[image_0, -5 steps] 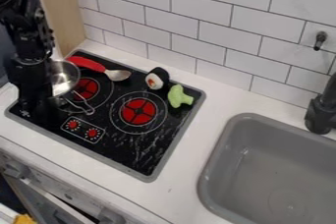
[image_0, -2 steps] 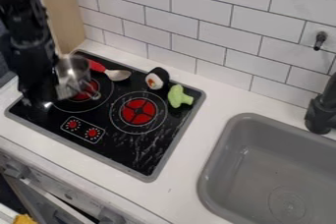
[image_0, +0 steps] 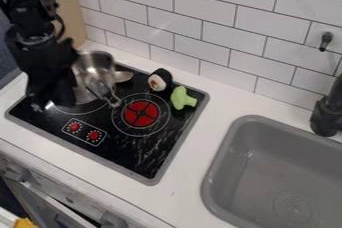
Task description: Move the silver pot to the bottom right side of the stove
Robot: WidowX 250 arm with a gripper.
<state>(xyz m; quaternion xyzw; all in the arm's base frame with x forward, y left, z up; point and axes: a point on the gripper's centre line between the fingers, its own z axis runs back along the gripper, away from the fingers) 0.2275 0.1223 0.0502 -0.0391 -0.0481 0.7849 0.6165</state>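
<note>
Pinching the tilted silver pot [image_0: 95, 65], gripper [image_0: 65, 92] should level it, pass clear (green toy [image_0: 181, 98] near route), then lower gently, bottom right of stove [image_0: 148, 154].

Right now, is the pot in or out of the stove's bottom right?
Out. The pot is toward the upper left of the stove.

Wht tile wall [image_0: 200, 44] rose behind jaws & ran off R; tan panel [image_0: 67, 2] stood nearer, also behind. Wht ctr [image_0: 230, 103] ran R of jaws, gray sink [image_0: 247, 122] & blk faucet [image_0: 325, 118] well R.
</note>
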